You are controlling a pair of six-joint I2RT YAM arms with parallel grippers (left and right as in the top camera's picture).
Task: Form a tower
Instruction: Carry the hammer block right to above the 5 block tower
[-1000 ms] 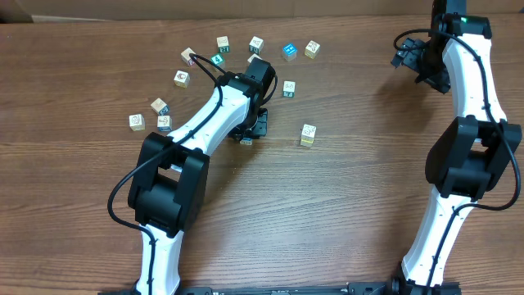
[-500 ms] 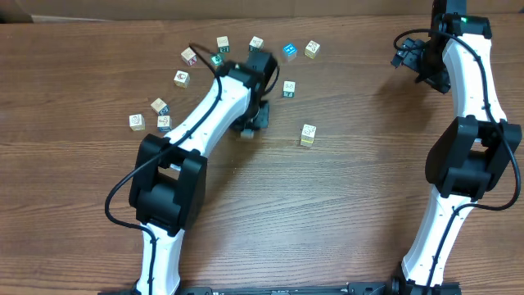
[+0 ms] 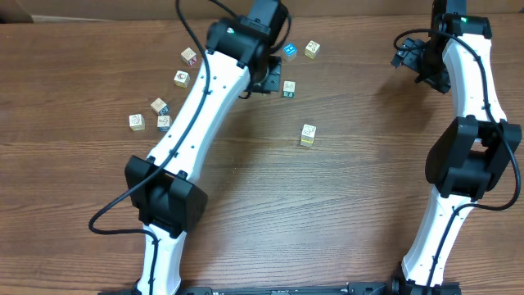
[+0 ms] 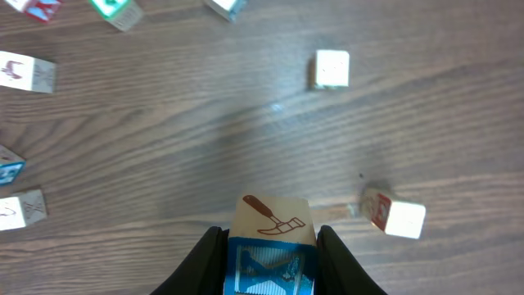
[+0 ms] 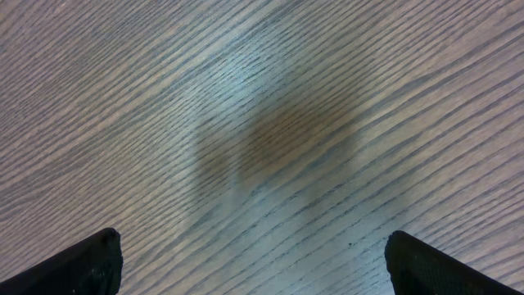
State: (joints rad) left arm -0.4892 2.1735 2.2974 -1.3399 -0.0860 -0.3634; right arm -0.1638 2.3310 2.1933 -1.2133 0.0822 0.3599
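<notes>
Overhead view: mid-carry in the building of the tower (image 3: 307, 135), standing alone on the table (image 3: 246, 205) with a white top face and a yellow-green side. Pinched tight in the left gripper (image 4: 270, 250), a cube with a hammer picture (image 4: 270, 217) on top and a blue face below, apparently lifted off the wood. Carried beyond the tower and to its left, well apart from it. Judged the transport step, with nothing yet set down. Next calls for drawing in nearer and rightward to hover squarely over the tower, lowering gently, then letting go without a nudge. Spread wide and empty, the right gripper (image 5: 252, 246), far to the tower's right over bare wood. Scattered beyond the tower, mostly to its left, loose cubes (image 3: 180, 79).
</notes>
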